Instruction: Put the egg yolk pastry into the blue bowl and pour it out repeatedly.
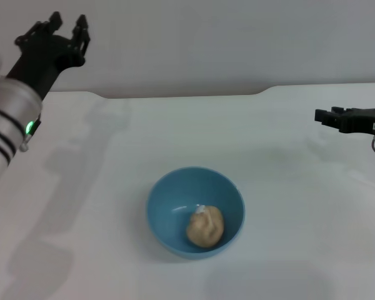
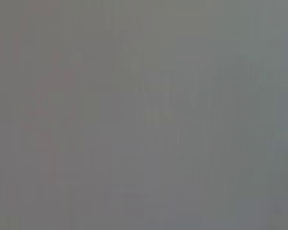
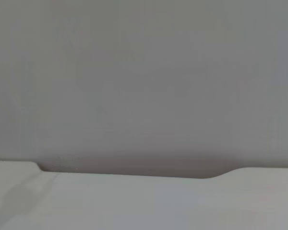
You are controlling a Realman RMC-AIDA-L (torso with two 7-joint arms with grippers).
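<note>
The blue bowl (image 1: 169, 209) stands upright on the white table, near the front middle in the head view. The egg yolk pastry (image 1: 205, 227), a tan lumpy ball with a white spot on top, lies inside the bowl toward its right side. My left gripper (image 1: 67, 24) is raised high at the far left, well away from the bowl, open and empty. My right gripper (image 1: 322, 116) hovers at the right edge, level with the table's back part, far from the bowl. Neither wrist view shows the bowl or the pastry.
The white table (image 1: 112, 162) has a notched back edge (image 1: 262, 91) against a plain grey wall; the same edge shows in the right wrist view (image 3: 134, 173). The left wrist view shows only a plain grey surface.
</note>
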